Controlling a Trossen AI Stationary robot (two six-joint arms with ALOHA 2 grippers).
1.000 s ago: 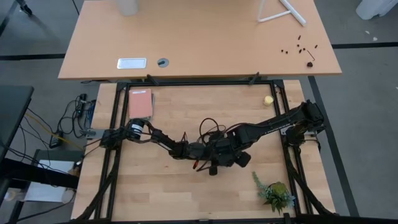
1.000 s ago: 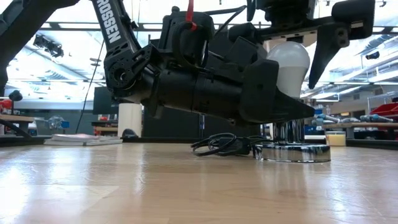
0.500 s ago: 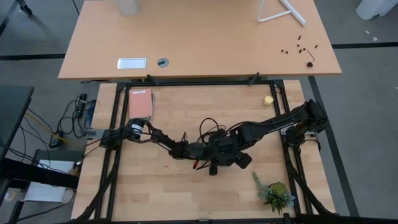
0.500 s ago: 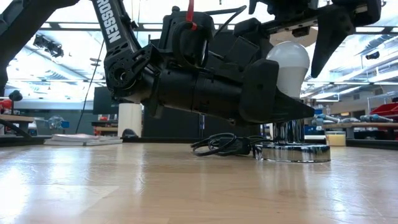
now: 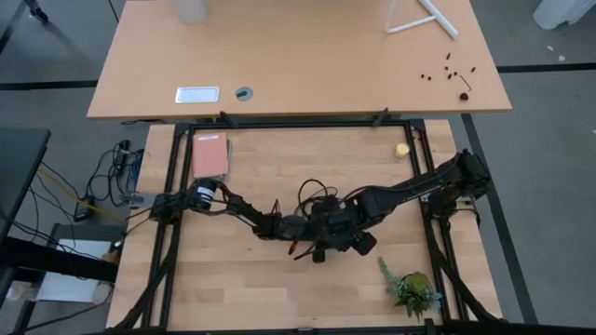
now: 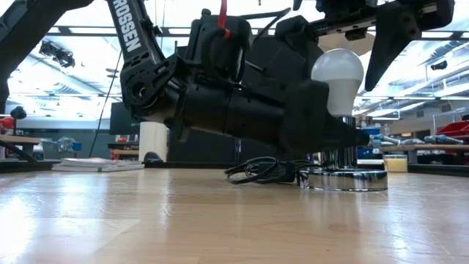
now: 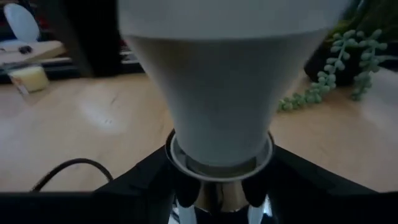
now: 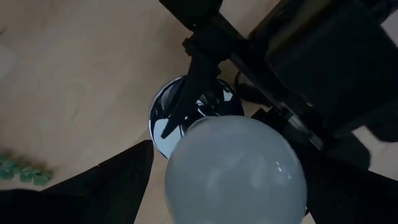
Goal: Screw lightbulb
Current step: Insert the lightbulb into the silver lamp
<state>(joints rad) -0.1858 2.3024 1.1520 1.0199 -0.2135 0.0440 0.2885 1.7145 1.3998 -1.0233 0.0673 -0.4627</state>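
Note:
The white lightbulb (image 6: 338, 73) stands upright, screw end down, in the chrome socket (image 6: 338, 154), which rises from its round silver base (image 6: 343, 179) at the table's middle. My left gripper (image 6: 344, 136) reaches in level from the table's left and is part open around the socket below the bulb. My right gripper (image 8: 230, 152) hangs over the bulb (image 8: 236, 168), open. Its fingers (image 6: 385, 44) stand on either side of the bulb's globe with a gap showing. My left gripper, part open, has the chrome socket collar (image 7: 217, 200) just under the bulb's neck between its two fingers (image 7: 140, 193). The fingers come in level from the table's left. The socket stands upright, its base flat on the table.
The socket's black cord (image 6: 260, 170) lies coiled behind the base. A small yellow candle (image 5: 401, 149) sits at the far right, a green plant sprig (image 5: 410, 288) at the near right and a pink book (image 5: 210, 154) at the far left. Black frame rails (image 5: 172, 200) border the board.
My right gripper has turned about over the bulb and risen a little, staying open. The bulb and socket have stayed upright between my left gripper's fingers.

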